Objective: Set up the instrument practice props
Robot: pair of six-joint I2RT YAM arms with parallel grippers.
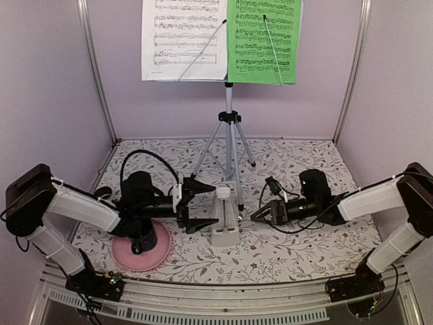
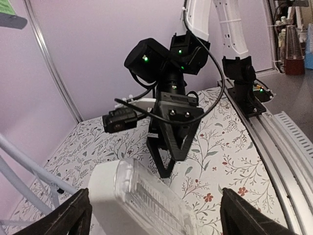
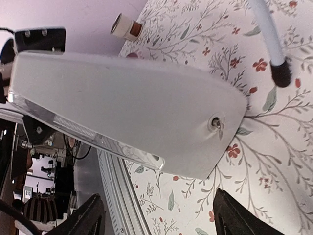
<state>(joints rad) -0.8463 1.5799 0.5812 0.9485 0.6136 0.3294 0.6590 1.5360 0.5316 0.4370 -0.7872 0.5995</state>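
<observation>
Sitting toward the near left corner: a dark mug (image 1: 141,233) on a pink plate (image 1: 154,254). Neither belongs to my task.
Left jaws (image 1: 211,207): spread wide and level, pointing right at the metronome, clamped on nothing.
White sheet (image 1: 183,37): on the left half of the music stand (image 1: 229,108), which is on its tripod by the middle of the bench's back edge.
Metronome (image 1: 224,218): upright near the middle of the bench, a little toward the near edge, with its long axis vertical. It is between my two arms.
Green sheet (image 1: 264,40): on the right half of the stand, beside the white one.
Right jaws (image 1: 259,215): apart and holding nothing, pointing left at the metronome.
Key relation: the metronome lies straight ahead of both pairs. My left tips are just beside it and bracket it in the wrist view. My right tips have a small gap, so the left arm is nearer.
Judgement: the props look set, and backing straight out should avoid tipping it.
</observation>
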